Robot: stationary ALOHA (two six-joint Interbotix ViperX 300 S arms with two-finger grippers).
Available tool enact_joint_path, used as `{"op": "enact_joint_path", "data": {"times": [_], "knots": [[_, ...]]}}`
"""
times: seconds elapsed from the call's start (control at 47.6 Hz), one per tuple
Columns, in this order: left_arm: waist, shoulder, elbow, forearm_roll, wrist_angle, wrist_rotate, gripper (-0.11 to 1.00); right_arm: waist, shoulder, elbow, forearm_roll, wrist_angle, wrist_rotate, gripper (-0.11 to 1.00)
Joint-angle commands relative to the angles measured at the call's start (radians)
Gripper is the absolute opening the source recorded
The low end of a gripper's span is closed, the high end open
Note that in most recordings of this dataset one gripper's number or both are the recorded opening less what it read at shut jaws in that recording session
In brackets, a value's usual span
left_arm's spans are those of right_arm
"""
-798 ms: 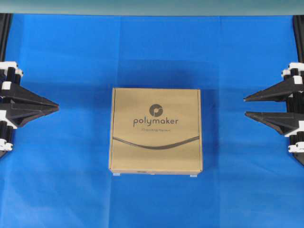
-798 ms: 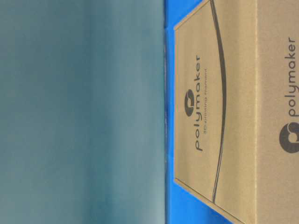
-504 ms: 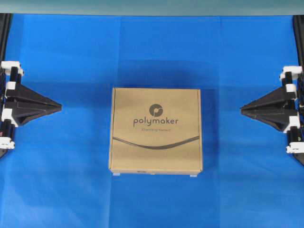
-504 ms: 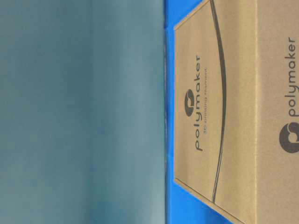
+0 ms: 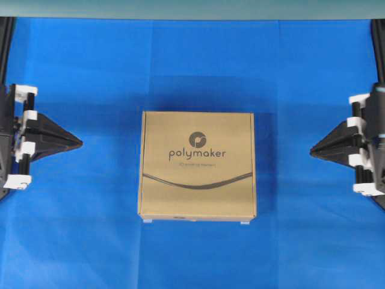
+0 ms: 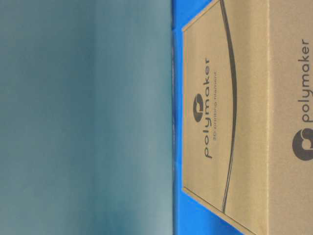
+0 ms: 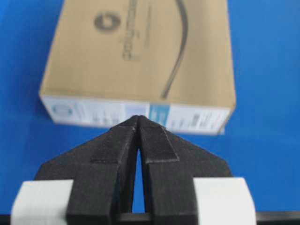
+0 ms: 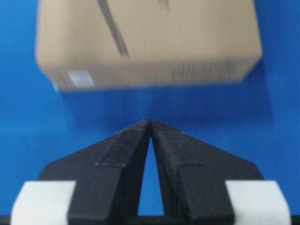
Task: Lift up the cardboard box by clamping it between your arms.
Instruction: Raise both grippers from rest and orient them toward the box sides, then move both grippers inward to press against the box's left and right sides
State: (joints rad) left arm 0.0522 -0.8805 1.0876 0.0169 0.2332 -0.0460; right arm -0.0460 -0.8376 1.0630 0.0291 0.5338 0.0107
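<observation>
The tan cardboard box with its dark "polymaker" logo lies flat in the middle of the blue cloth. It also fills the right of the table-level view. My left gripper is shut with nothing in it, its tip pointing at the box's left side from a clear gap away. In the left wrist view the box's white labelled side sits just beyond the gripper's tip. My right gripper is shut and empty too, aimed at the box's right side. The right wrist view has the box ahead of the closed tips.
A blue cloth covers the table. A pale grey-green wall runs along the far edge. Black frame posts stand at both far corners.
My right gripper has gone from open to shut, tips now touching. Each arm has shifted slightly toward the box's midline. The box has not moved.
</observation>
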Motion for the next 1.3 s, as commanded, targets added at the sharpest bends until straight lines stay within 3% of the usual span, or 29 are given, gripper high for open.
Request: {"op": "enact_joint_path", "data": {"times": [0.0,0.189,0.315,0.378,0.483,0.609,0.672,0.882,1.28], "knots": [[0.003,0.025,-0.028,0.003,0.023,0.000,0.00,-0.011,0.046,-0.026,-0.005,0.043,0.003,0.01],[0.003,0.064,-0.032,0.003,0.051,0.003,0.00,-0.026,0.144,-0.041,-0.008,0.120,0.002,0.08],[0.003,0.081,-0.032,0.003,0.057,0.002,0.06,-0.043,0.186,-0.054,-0.008,0.127,-0.006,0.28],[0.005,0.092,-0.034,0.003,0.069,0.005,0.18,-0.044,0.199,-0.058,-0.009,0.127,-0.009,0.46],[0.005,0.123,-0.034,0.003,0.095,-0.003,0.49,-0.044,0.212,-0.060,-0.009,0.121,-0.012,0.77],[0.006,0.176,-0.040,0.003,0.120,-0.005,0.82,-0.044,0.229,-0.055,-0.018,0.127,-0.025,0.99],[0.009,0.204,-0.048,0.003,0.123,-0.005,0.89,-0.046,0.238,-0.057,-0.018,0.127,-0.026,1.00],[0.032,0.327,-0.066,0.003,0.114,-0.003,0.86,-0.046,0.305,-0.029,-0.020,0.086,-0.028,0.99],[0.035,0.572,-0.129,0.006,-0.011,0.018,0.86,-0.028,0.545,-0.066,-0.020,-0.114,-0.066,1.00]]}}
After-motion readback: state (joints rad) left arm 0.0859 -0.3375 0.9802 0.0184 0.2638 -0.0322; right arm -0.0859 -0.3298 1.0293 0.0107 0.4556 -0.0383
